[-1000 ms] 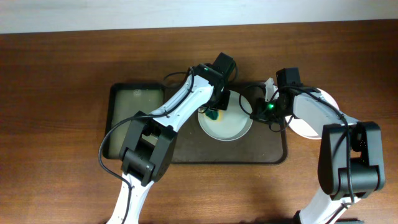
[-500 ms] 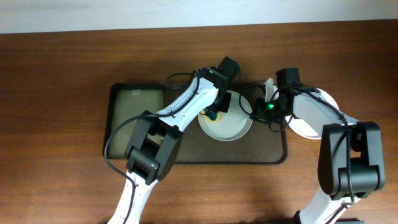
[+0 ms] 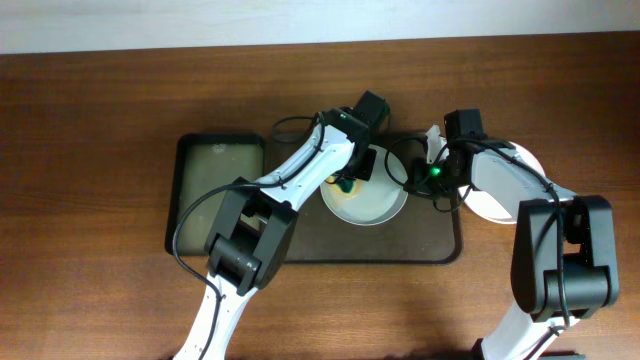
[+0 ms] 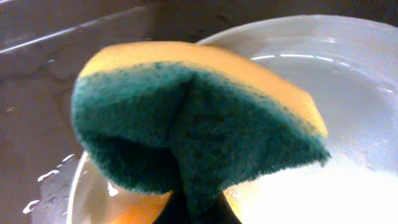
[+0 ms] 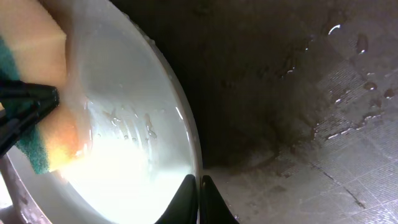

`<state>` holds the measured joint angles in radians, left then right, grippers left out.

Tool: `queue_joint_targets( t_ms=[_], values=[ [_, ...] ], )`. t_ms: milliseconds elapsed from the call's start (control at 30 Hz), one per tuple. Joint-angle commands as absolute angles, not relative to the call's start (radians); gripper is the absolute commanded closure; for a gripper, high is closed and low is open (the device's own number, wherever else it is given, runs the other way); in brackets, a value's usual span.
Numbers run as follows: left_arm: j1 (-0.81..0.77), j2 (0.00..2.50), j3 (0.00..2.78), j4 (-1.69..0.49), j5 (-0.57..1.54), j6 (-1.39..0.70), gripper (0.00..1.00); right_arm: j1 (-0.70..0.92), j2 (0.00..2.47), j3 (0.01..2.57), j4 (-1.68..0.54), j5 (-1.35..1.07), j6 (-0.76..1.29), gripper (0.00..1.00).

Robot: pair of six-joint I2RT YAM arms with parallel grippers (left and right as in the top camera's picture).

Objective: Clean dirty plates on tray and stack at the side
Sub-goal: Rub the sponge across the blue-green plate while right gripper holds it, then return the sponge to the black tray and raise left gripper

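Note:
A white plate (image 3: 370,205) lies on the dark brown tray (image 3: 400,240). My left gripper (image 3: 348,182) is shut on a yellow and green sponge (image 4: 199,118) and presses it on the plate's left part (image 4: 354,74). My right gripper (image 5: 199,186) is shut on the plate's right rim (image 5: 186,124); in the overhead view it sits at the plate's right edge (image 3: 410,182). The sponge also shows in the right wrist view (image 5: 37,74). White plates (image 3: 487,208) sit beside the tray on the right, partly under my right arm; I cannot tell how many. No red smear shows.
A smaller black tray (image 3: 215,180) lies against the brown tray's left end. The brown tray's floor (image 5: 298,93) is wet with water drops. Brown tabletop (image 3: 100,280) surrounds both trays.
My left gripper has lowered the sponge slightly onto the plate. The right gripper and the plate have not moved.

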<state>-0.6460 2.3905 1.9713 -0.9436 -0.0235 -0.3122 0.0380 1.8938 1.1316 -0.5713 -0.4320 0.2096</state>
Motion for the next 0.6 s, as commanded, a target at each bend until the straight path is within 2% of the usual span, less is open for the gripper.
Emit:
queue_joint_targets(
  t_ms=[0,100,300,367,467,567],
  values=[
    [-0.676,2.507,1.979,-0.941,0.321,-0.267,1.00,0.068,1.893,1.143,-0.562,-0.463,0.192,0.96],
    [-0.645,2.492,2.105,-0.993,0.481,-0.266,1.00,0.068,1.893,1.143,-0.562,-0.463,0.191,0.96],
    [-0.530,2.393,2.408,-1.227,0.475,-0.256,1.00,0.068,1.893,1.143,-0.562,-0.463,0.191,0.96],
    [-0.461,2.349,2.495,-1.339,0.358,-0.256,1.00,0.068,1.893,1.143,-0.562,-0.463,0.191,0.96],
    [-0.350,2.304,2.521,-1.571,0.046,-0.258,1.00,0.068,1.893,1.143,-0.562,-0.463,0.191,0.95],
    [-0.272,2.306,2.495,-1.688,-0.111,-0.317,1.00,0.068,1.893,1.143,-0.561,-0.463,0.191,0.96]
  ],
)
